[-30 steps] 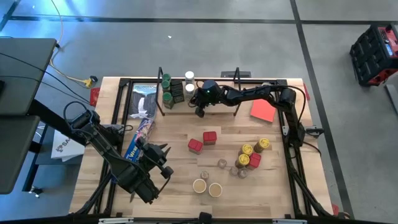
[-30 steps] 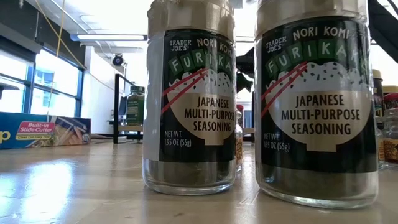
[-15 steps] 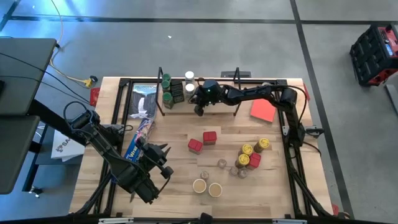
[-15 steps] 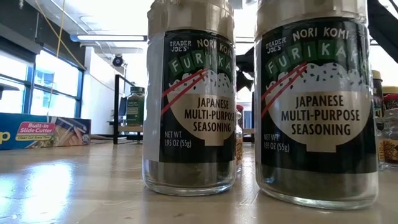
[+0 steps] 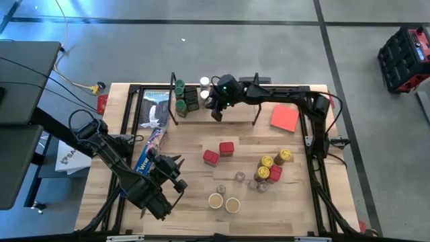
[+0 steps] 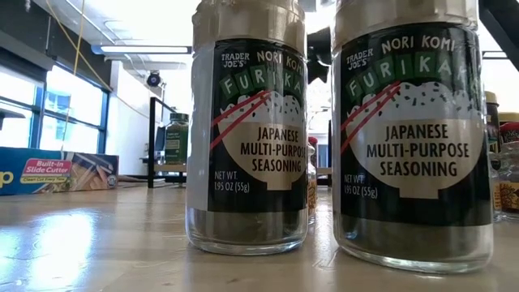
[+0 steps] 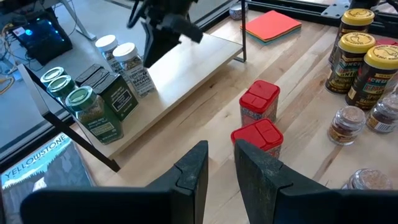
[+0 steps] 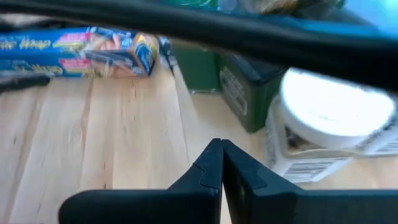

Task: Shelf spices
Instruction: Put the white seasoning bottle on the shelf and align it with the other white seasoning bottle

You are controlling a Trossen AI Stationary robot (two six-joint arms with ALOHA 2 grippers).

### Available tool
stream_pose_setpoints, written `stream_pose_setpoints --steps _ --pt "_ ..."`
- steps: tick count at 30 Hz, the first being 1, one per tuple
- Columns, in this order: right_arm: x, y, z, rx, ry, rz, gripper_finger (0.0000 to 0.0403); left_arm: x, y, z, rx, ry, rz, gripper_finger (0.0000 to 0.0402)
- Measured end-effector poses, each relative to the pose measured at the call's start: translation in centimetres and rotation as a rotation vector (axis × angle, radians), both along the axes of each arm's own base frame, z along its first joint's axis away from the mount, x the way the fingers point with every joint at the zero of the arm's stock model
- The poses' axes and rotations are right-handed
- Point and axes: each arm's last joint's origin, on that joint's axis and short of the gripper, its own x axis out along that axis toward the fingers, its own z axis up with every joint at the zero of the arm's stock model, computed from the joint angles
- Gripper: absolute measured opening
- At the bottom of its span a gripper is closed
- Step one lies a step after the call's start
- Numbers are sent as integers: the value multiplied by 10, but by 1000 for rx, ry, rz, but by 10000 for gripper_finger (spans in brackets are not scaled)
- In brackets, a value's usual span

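The shelf (image 5: 235,111), a light board in a black wire frame, stands at the table's far edge. At its left end stand green-lidded jars (image 5: 180,103), dark green tins (image 5: 191,94) and white-lidded jars (image 5: 205,95). My right gripper (image 5: 216,111) hovers over the board beside the white-lidded jar (image 8: 329,118), shut (image 8: 221,144) and empty. On the table stand three red tins (image 5: 218,152), yellow-lidded jars (image 5: 267,161), tiny clear jars (image 5: 240,177) and two tan-lidded jars (image 5: 224,202). My left gripper (image 5: 181,173) waits near the table's near left, open (image 7: 221,149), pointing at the red tins (image 7: 258,118).
A long blue plastic-wrap box (image 5: 151,148) and a printed bag (image 5: 156,107) lie left of the shelf. A flat red card (image 5: 284,119) lies right of it. In the low view the two tan-lidded furikake jars (image 6: 247,138) fill the foreground. Bare wood lies between shelf and red tins.
My right gripper has risen from the board's front edge and moved toward the table's far edge, over the shelf; its arm has swung up and back. The jars on the shelf stand as before. The left arm has kept still.
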Motion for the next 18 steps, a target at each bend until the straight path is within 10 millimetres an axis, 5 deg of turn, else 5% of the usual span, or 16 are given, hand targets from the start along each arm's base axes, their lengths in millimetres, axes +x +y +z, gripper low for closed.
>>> stream_pose_setpoints --steps 18 --pt "3 -32 -14 -29 82 -46 0 0 0 0 0 -1 1 76"
